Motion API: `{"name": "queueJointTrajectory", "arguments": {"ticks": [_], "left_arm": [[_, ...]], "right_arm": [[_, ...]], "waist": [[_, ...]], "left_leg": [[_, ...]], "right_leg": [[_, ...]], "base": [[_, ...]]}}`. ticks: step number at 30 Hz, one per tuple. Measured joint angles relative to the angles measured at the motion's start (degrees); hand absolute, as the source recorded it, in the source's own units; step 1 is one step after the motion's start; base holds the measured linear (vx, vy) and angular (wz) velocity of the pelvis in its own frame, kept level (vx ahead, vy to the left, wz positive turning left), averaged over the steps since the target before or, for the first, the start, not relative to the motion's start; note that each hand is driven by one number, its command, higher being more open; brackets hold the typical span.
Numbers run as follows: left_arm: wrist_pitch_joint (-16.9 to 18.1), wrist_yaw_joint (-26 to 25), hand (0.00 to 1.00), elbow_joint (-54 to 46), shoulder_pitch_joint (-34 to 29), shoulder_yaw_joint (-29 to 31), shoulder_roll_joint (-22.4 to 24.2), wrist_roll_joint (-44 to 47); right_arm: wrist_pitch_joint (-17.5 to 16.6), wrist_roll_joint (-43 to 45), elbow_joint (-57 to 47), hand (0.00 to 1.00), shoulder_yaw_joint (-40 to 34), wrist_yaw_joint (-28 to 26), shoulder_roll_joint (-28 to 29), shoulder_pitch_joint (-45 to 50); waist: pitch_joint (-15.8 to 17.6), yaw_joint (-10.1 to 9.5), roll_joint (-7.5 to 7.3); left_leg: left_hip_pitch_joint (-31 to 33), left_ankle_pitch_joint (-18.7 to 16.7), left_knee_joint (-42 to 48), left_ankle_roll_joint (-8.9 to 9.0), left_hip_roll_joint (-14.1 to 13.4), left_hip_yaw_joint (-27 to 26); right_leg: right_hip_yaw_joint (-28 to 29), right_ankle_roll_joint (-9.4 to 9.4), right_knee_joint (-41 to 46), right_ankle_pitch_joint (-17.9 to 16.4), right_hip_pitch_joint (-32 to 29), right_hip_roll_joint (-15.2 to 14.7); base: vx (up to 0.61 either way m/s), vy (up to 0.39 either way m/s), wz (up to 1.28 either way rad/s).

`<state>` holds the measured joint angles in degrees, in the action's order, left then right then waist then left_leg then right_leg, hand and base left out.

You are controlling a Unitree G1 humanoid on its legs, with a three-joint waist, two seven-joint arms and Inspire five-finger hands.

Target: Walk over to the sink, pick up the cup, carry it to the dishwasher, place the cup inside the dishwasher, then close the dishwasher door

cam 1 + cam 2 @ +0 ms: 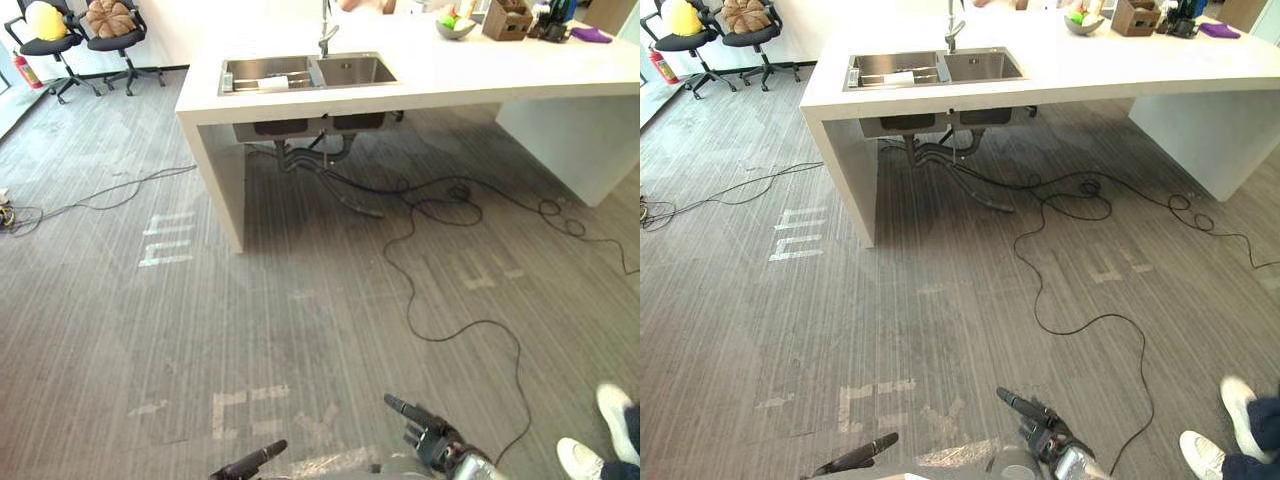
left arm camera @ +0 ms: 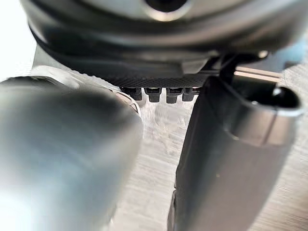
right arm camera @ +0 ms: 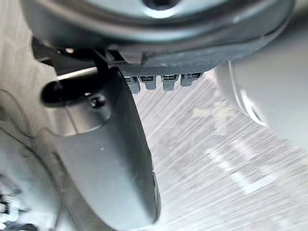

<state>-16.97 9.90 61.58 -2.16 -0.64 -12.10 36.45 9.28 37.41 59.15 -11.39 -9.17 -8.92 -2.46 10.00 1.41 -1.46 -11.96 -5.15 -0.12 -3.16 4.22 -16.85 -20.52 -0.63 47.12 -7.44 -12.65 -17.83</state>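
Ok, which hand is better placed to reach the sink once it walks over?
Left, marginally: the sink lies ahead, slightly toward its side. Both the left hand and right hand hang open, empty, far from it.

Right robot hand [image 3: 144,29]: dark bulk close against camera. Thumb [image 3: 106,154] stands out large and dark, smooth, extended, apart from fingers. Fingers [image 3: 168,82] in short even row beside thumb, straight, open, holding nothing. Past them, grey streaked floor [image 3: 192,134], well below hand. Pale tape marks [image 3: 240,178] on floor.
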Motion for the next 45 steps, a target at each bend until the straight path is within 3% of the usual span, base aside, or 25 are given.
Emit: {"name": "queueJointTrajectory", "arguments": {"ticks": [1, 3, 6, 8, 9, 11, 12, 13, 15, 18, 20, 21, 22, 23, 25, 27, 30, 31, 33, 35, 37, 40, 42, 44, 45], "left_arm": [[0.81, -1.28, 1.00, -0.67, 0.09, -0.50, 0.25, 1.02], [0.67, -2.62, 1.00, -3.08, 0.01, -0.89, 0.28, 2.53], [-0.09, -3.02, 1.00, -10.41, -0.05, -1.10, 1.87, 2.58], [-0.71, -2.33, 1.00, -14.86, -0.20, -1.17, 3.39, 2.33], [-1.03, -2.13, 1.00, -15.45, -0.25, -1.26, 3.77, 2.30], [-2.41, -1.34, 1.00, -16.48, -0.75, -2.01, 4.29, 2.30], [-3.43, -0.78, 1.00, -16.68, -0.99, -2.08, 4.25, 2.08], [-3.71, -0.63, 1.00, -16.70, -1.21, -2.16, 4.57, 1.87], [-3.54, 0.01, 1.00, -16.67, -1.40, -2.26, 4.82, 1.85], [-3.14, 0.95, 1.00, -14.55, -1.74, -2.43, 5.31, 1.84], [-1.11, 1.89, 1.00, -12.47, -0.48, -2.28, 6.32, 1.38], [-0.39, 2.65, 1.00, -12.14, -0.16, -2.18, 6.75, 1.23], [1.67, 4.27, 1.00, -12.31, -0.14, -2.14, 7.29, 0.73], [4.02, 5.40, 1.00, -12.71, -0.35, -1.91, 7.67, 0.77], [6.99, 5.39, 1.00, -15.27, -1.81, -1.63, 7.69, 0.95], [9.63, 4.86, 1.00, -19.95, -4.67, -0.38, 8.22, 2.34], [14.31, 2.28, 1.00, -26.58, -9.73, -1.08, 9.52, 0.27], [15.11, 0.96, 1.00, -27.81, -10.10, -1.41, 10.30, -1.39], [16.06, -0.58, 1.00, -28.79, -9.68, -2.39, 10.91, -2.01], [16.16, -1.36, 1.00, -29.79, -9.31, -3.68, 10.80, -2.27], [16.15, -1.53, 1.00, -32.98, -8.67, -3.56, 10.34, -4.08], [16.35, -3.73, 1.00, -41.69, -9.84, -0.41, 9.79, -5.14], [17.01, -5.23, 1.00, -44.22, -9.82, 2.36, 10.05, -5.13], [17.43, -5.81, 1.00, -48.99, -10.03, 3.83, 9.03, -5.44], [17.77, -5.88, 1.00, -51.59, -10.25, 3.71, 8.66, -6.14]], "right_arm": [[-0.21, 1.75, 0.02, 1.00, 0.62, 0.94, -0.10, -0.10], [-1.27, 3.46, -0.78, 1.00, 1.12, 1.61, -0.45, -0.56], [-2.22, 6.25, -4.21, 1.00, 3.08, 3.02, 1.06, 0.35], [-2.46, 6.44, -7.24, 1.00, 3.00, 3.63, 3.11, 1.72], [-2.46, 6.41, -7.86, 1.00, 2.97, 3.69, 3.50, 2.18], [-2.62, 6.25, -9.32, 1.00, 2.78, 3.46, 4.10, 3.31], [-2.71, 6.08, -9.43, 1.00, 2.50, 3.20, 4.18, 4.16], [-2.80, 5.71, -9.45, 1.00, 1.45, 3.09, 3.98, 4.15], [-2.79, 5.68, -9.42, 1.00, 0.23, 2.62, 3.57, 4.34], [-2.81, 5.65, -9.55, 1.00, -0.88, 2.08, 2.98, 5.19], [-2.71, 5.43, -7.59, 1.00, -1.80, 2.68, 1.88, 5.37], [-2.58, 5.12, -7.29, 1.00, -1.71, 2.74, 0.82, 5.86], [-2.30, 4.23, -6.32, 1.00, -1.51, 2.56, -0.26, 6.47], [-2.04, 2.65, -4.92, 1.00, -1.48, 2.53, -1.44, 6.71], [-1.12, 0.57, -3.07, 1.00, -1.10, 2.52, -2.48, 7.03], [-0.23, 0.43, -2.88, 1.00, 0.69, 2.17, -3.07, 6.77], [1.01, 0.55, -3.96, 1.00, 1.14, 1.33, -2.41, 5.23], [1.01, 0.66, -4.80, 1.00, 1.13, 1.25, -2.22, 5.13], [1.09, 0.67, -4.74, 1.00, 0.94, 1.01, -2.14, 5.37], [1.09, 0.84, -4.05, 1.00, 0.41, 0.61, -2.07, 6.77], [0.63, 1.16, -2.51, 1.00, 0.48, 0.32, -2.37, 7.89], [-0.37, -0.71, 0.27, 1.00, 0.41, -1.13, -1.52, 7.30], [-1.64, -2.81, -0.01, 1.00, -0.63, -1.44, -1.21, 6.68], [-3.76, -3.24, -1.48, 1.00, -2.19, -1.11, -0.14, 7.40], [-4.43, -3.28, -1.90, 1.00, -2.13, -0.49, 0.10, 7.54]], "waist": [[0.59, 0.00, -0.07], [2.29, -0.02, 0.23], [3.22, 0.13, 1.18], [3.42, 0.07, 1.28], [3.48, -0.04, 1.08], [3.69, -0.22, -0.06], [3.47, -0.31, -0.77], [3.24, 0.17, 0.62], [2.26, 0.68, 2.74], [0.93, 0.79, 4.88], [0.80, -0.11, 5.45], [1.19, -0.07, 6.37], [1.83, -0.20, 7.70], [2.29, -0.25, 8.75], [2.59, -0.69, 8.83], [2.78, -2.42, 8.57], [2.89, -3.33, 8.39], [2.99, -3.21, 8.29], [3.68, -2.57, 8.37], [3.94, -1.61, 8.35], [3.68, -2.26, 7.49], [2.19, -5.72, 4.73], [1.95, -5.26, 4.05], [0.81, -4.93, 2.62], [0.61, -4.82, 2.25]], "left_leg": [[-1.62, -0.02, 0.00, -0.20, 0.16, 1.53], [-3.62, -0.15, -0.12, -0.75, -0.11, 3.60], [-3.56, -0.80, 0.41, -0.19, -2.54, 6.99], [-3.77, -2.10, 1.00, 1.85, -4.46, 8.45], [-4.12, -2.56, 1.27, 2.50, -4.64, 8.54], [-5.77, -5.24, 2.54, 4.24, -4.66, 8.35], [-7.48, -8.06, 3.44, 5.32, -5.09, 8.07], [-8.17, -9.49, 3.75, 6.78, -7.44, 7.35], [-8.17, -11.94, 4.69, 8.22, -10.86, 6.68], [-8.04, -16.32, 9.33, 5.62, -15.32, 6.73], [0.76, -12.30, 31.51, 6.55, -18.82, 5.91], [4.69, -6.91, 41.68, 7.51, -21.29, 5.85], [9.85, -5.83, 54.40, 9.08, -23.82, 6.24], [14.15, -6.32, 63.33, 8.59, -24.21, 6.49], [18.90, -7.35, 65.39, 8.93, -21.09, 6.79], [21.81, -8.41, 56.15, 8.91, -17.18, 6.42], [21.86, -6.56, 24.20, 6.99, -14.43, 5.72], [21.28, -2.59, 10.79, 7.57, -13.25, 6.64], [22.20, -0.80, 3.44, 9.31, -13.67, 4.86], [22.85, -0.61, 5.44, 9.02, -14.17, -1.36], [22.46, 7.80, 7.23, 5.61, -11.18, -0.04], [26.14, 6.91, 15.44, 3.23, -5.94, 3.19], [24.54, 5.03, 16.47, 0.18, -4.50, 2.91], [20.22, 2.09, 15.36, -0.66, -2.59, 3.57], [17.97, 1.35, 14.38, -0.65, -2.27, 4.23]], "right_leg": [[-0.38, -0.34, 3.01, 1.64, 0.31, -1.36], [-1.51, -1.62, 4.57, -0.18, -0.26, -2.28], [-1.35, -1.38, -13.87, -0.78, -0.56, 2.32], [-1.02, -2.63, -34.65, 5.74, 0.15, 5.67], [-1.07, -3.16, -38.84, 7.12, 0.56, 5.88], [-1.47, -3.59, -42.28, 7.55, 1.15, 5.09], [-1.45, -3.72, -41.92, 10.76, 1.86, 4.71], [-2.19, -3.55, -39.14, 12.52, 1.23, 6.19], [-1.40, -1.63, -33.96, 12.65, -1.24, 9.17], [-2.52, 4.68, -24.01, 7.28, -4.59, 11.94], [-2.80, 4.99, -22.68, 3.84, -2.82, 12.91], [-3.09, 5.03, -24.33, 3.12, 0.08, 13.92], [-2.99, 5.85, -26.63, 1.94, 3.98, 15.29], [-2.55, 6.24, -28.76, 1.23, 8.04, 16.32], [-0.83, 6.50, -31.48, 0.56, 13.05, 16.82], [2.67, 5.86, -32.97, 0.15, 15.58, 16.96], [7.44, 3.96, -36.06, 0.41, 17.74, 16.96], [7.90, 3.19, -37.22, 0.32, 18.76, 16.41], [6.65, 1.65, -39.27, -0.39, 21.99, 15.73], [3.97, -0.86, -40.17, -2.79, 25.92, 14.72], [2.75, -2.98, -37.51, -7.94, 28.46, 11.29], [4.64, -3.06, -34.18, -11.41, 27.36, 6.21], [4.46, -5.95, -20.79, -9.13, 22.73, 2.67], [7.67, -9.49, -0.78, 1.31, 15.14, -1.53], [9.07, -9.76, 6.15, 2.72, 12.17, -2.04]], "base": [[0.20, 0.028, 0.73], [0.15, 0.000, 0.60], [0.14, -0.067, 0.63], [0.22, -0.152, 0.36], [0.32, -0.248, 0.07], [0.34, -0.268, -0.10], [0.39, -0.272, -0.15], [0.42, -0.272, -0.14], [0.44, -0.301, -0.11], [0.43, -0.317, -0.11], [0.49, -0.320, -0.06], [0.40, -0.201, 0.08], [0.50, -0.170, 0.00], [0.41, -0.087, -0.08], [0.40, -0.030, -0.44], [0.38, 0.021, -0.98], [0.36, 0.077, -0.82], [0.31, 0.106, -0.11], [0.40, 0.183, 0.35], [0.42, 0.254, 0.73], [0.47, 0.305, 0.50], [0.43, 0.244, -0.35], [0.50, 0.205, -0.09], [0.48, 0.223, 0.25], [0.47, 0.154, 0.38]]}}
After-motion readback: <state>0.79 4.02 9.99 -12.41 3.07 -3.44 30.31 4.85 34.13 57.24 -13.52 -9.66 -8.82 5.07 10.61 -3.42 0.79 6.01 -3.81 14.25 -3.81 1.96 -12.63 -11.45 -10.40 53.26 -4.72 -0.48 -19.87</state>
